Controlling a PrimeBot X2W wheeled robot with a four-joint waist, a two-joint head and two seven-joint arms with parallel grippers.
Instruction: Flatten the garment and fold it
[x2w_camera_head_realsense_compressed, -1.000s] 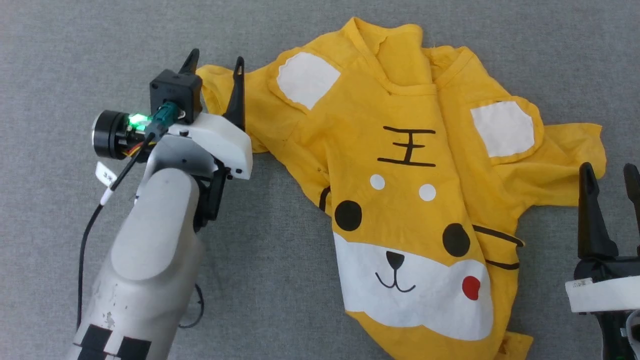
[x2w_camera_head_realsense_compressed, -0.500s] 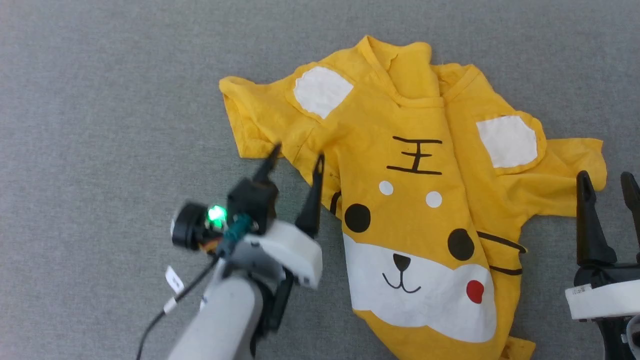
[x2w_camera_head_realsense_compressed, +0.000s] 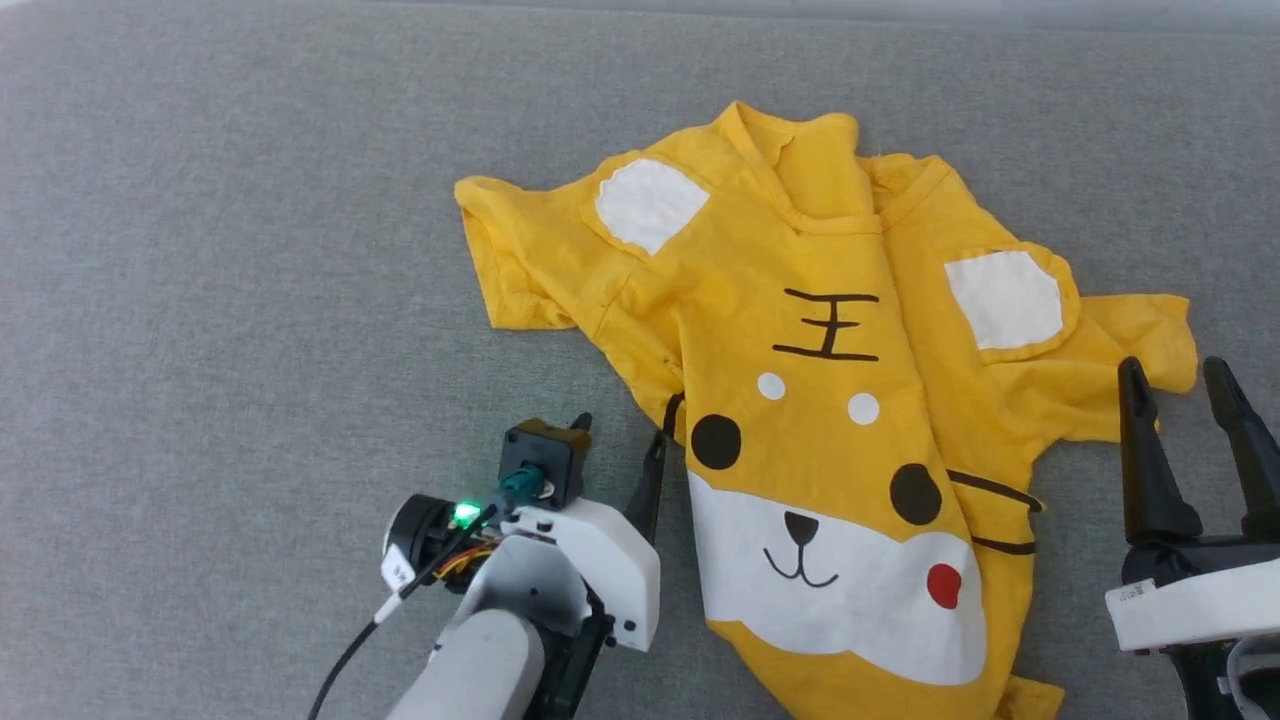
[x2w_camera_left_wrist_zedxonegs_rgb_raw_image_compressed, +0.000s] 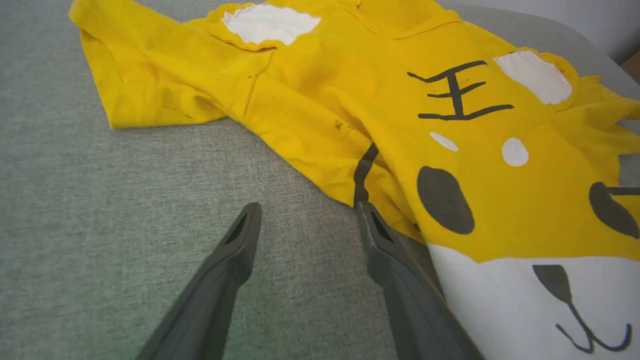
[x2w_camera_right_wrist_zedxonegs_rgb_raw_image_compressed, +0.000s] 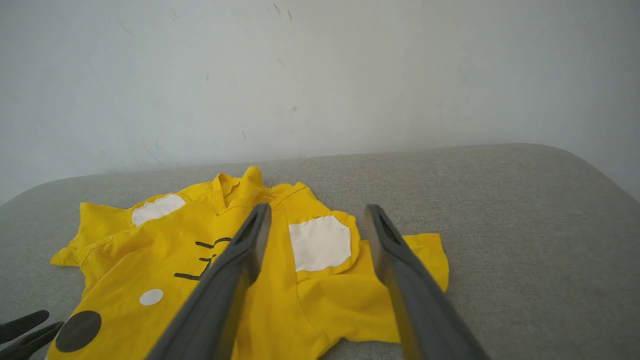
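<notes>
The garment, a yellow T-shirt with a cartoon animal face, lies face up and rumpled on the grey cushion. Its left side is tucked under, and the right sleeve is creased. My left gripper is low over the cushion, open, at the shirt's left edge. In the left wrist view its right finger touches the garment near a black stripe, and nothing lies between the jaws of the left gripper. My right gripper is open and empty beside the right sleeve, above the garment.
The grey upholstered surface spreads wide to the left of the shirt. Its far edge meets a pale wall, and it curves away at the right. The left gripper's cable trails toward me.
My left gripper has drawn back from the left sleeve toward me and now sits at the shirt's left side edge. The head camera has shifted, so the shirt shows lower. The right gripper barely moved.
</notes>
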